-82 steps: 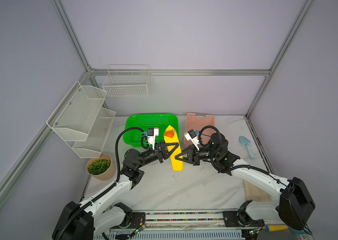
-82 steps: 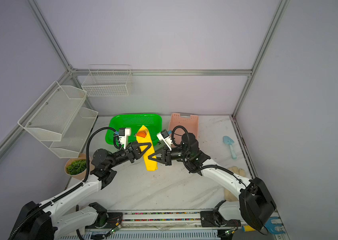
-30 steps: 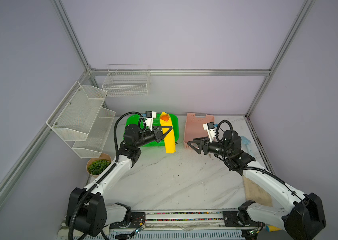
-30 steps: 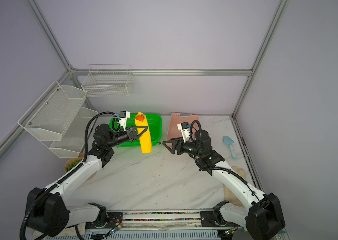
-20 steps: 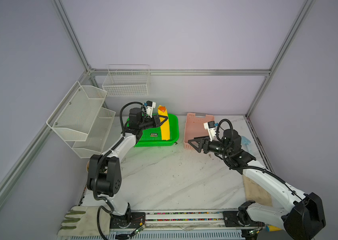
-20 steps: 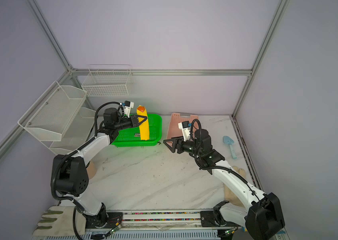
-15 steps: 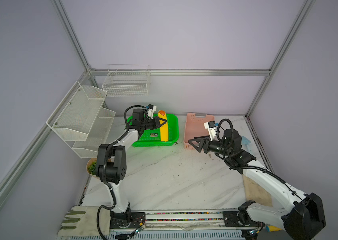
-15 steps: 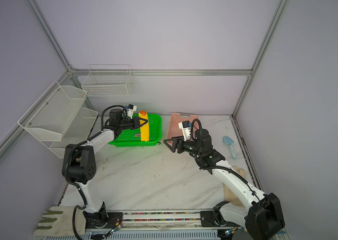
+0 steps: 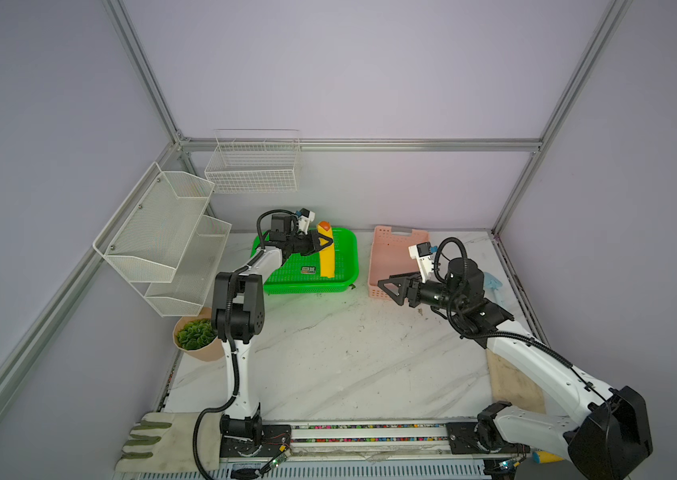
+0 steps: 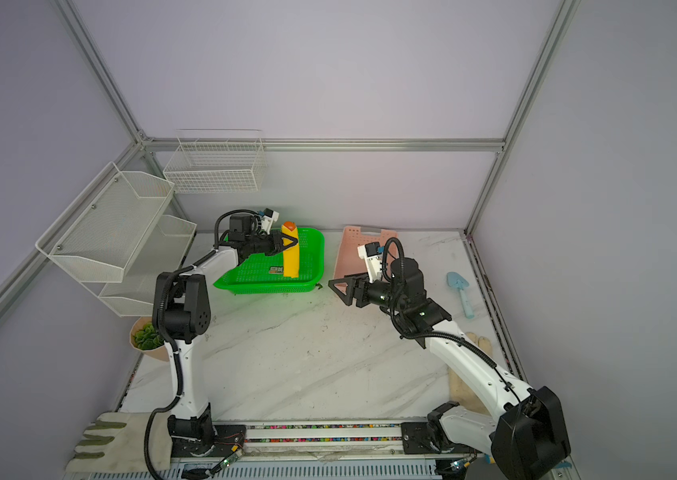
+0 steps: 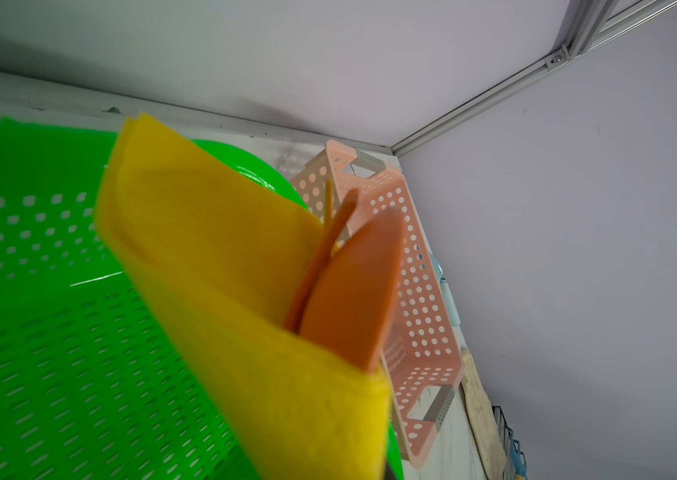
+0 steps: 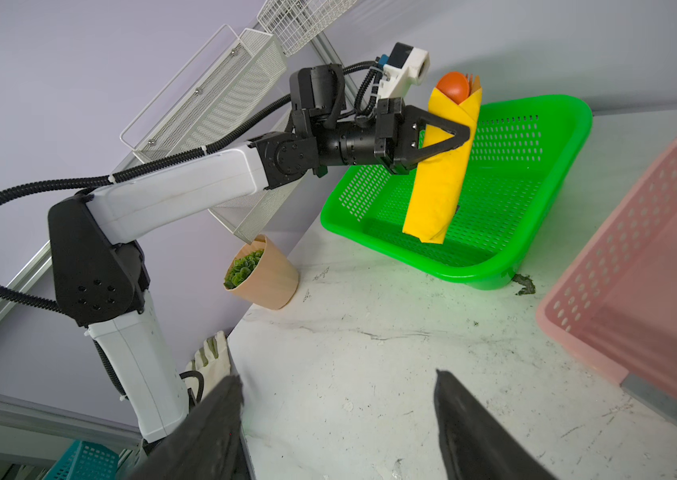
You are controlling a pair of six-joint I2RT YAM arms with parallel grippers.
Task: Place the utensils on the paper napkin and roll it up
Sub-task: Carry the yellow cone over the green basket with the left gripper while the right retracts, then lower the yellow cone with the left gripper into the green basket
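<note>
1. Left gripper (image 9: 324, 242) is clamped on the rolled napkin (image 9: 327, 262), holding it upright over the green basket (image 9: 307, 289).
2. Utensils (image 9: 323, 225) poke from the roll's top.
3. Right gripper (image 9: 390, 289) hovers right of the basket, jaws spread, empty.

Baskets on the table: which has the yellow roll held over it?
The green basket, not the pink basket; the left end effector grips the paper napkin over it.

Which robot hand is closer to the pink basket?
Right. The right gripper hangs open close beside the pink basket; the left gripper is farther off, over the green tray, shut on the rolled yellow napkin.
</note>
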